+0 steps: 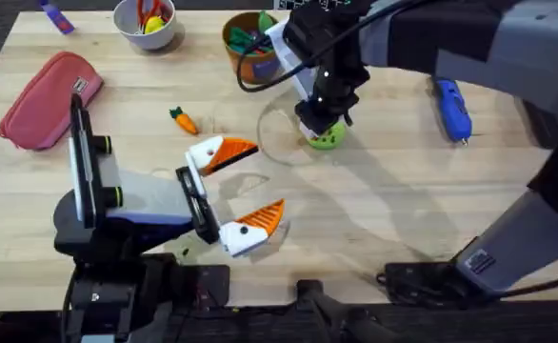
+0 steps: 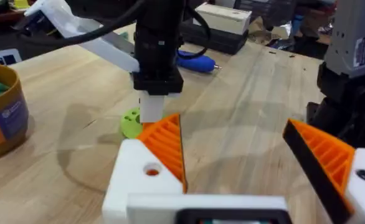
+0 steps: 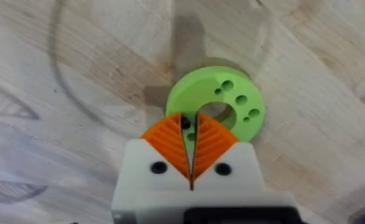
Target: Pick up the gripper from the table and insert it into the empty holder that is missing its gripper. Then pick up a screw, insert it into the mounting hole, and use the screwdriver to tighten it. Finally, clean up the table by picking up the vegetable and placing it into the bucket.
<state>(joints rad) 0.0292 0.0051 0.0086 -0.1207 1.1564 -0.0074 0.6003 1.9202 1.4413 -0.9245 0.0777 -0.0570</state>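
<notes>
The table (image 1: 384, 191) is of light wood. The right arm (image 1: 450, 43) is stretched from the right across the far middle, and its gripper (image 1: 323, 122) is lowered over a green disc (image 1: 326, 137). In the right wrist view its orange pads (image 3: 210, 140) are seen nearly together, with a small dark piece between the tips, just above the disc's hole; what this piece is cannot be told. The left gripper (image 1: 246, 186) is placed at the near left with its fingers wide apart and nothing between them. A red pouch (image 1: 46, 100) is laid at the far left. The bucket (image 1: 249, 48) is found at the far middle, just left of the right gripper. The screwdriver (image 1: 450, 107) is laid at the far right. The carrot (image 1: 183, 119) is laid between pouch and disc.
</notes>
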